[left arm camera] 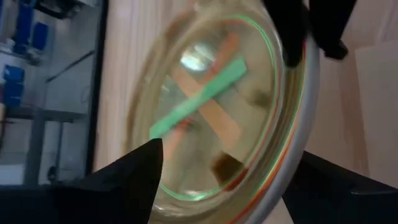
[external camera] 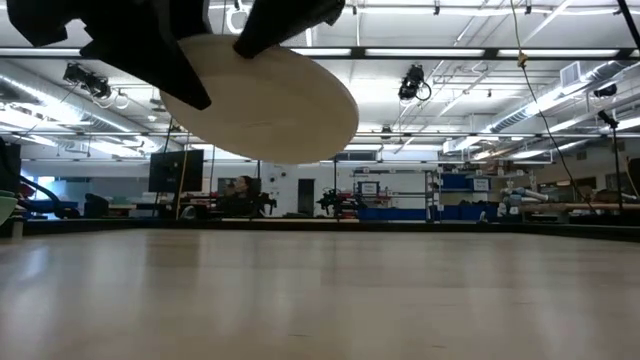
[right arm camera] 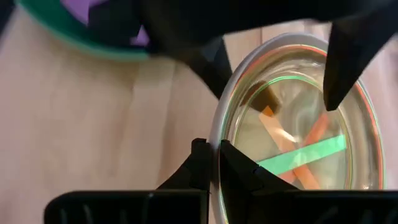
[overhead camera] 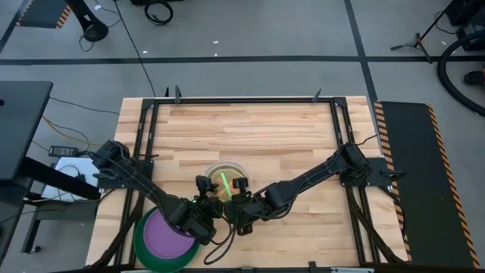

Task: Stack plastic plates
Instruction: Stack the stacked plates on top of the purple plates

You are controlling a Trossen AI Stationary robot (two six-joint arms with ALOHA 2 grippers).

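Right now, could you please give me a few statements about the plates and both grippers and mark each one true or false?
1. The stack of small translucent plates is held off the table. True: the low view shows it in the air above the wooden table.
2. Only the left gripper is at that stack. False: the right gripper also clamps its rim.
3. The purple plate lies on a green plate. True.
4. The purple plate sits near the table's far edge. False: it is at the near-left corner.
5. The lifted plates are opaque black. False: coloured strips show through them.
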